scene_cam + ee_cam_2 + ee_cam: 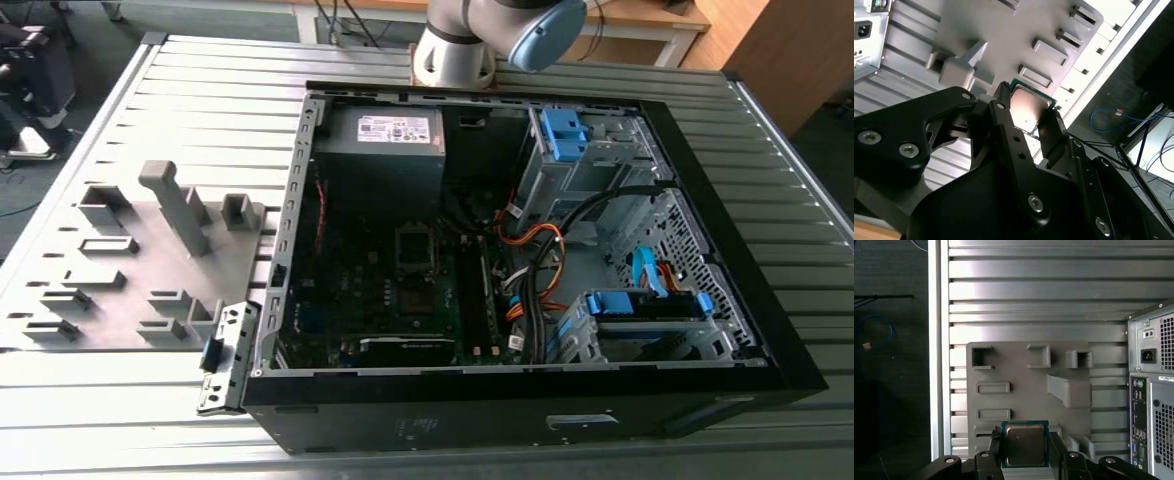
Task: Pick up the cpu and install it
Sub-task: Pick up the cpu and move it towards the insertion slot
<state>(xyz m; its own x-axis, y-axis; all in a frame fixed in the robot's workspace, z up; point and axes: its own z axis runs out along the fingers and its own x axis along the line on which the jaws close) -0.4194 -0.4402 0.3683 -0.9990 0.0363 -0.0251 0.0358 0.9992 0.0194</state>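
The end effector point(1025, 454) holds the cpu point(1025, 442) tight by its two sides over the grey holder plate point(1019, 367); it looks light, stiff, smooth and easy to break.

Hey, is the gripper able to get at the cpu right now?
Yes, it seems: in both wrist views the gripper clamps the cpu by two opposite edges, nothing between them.
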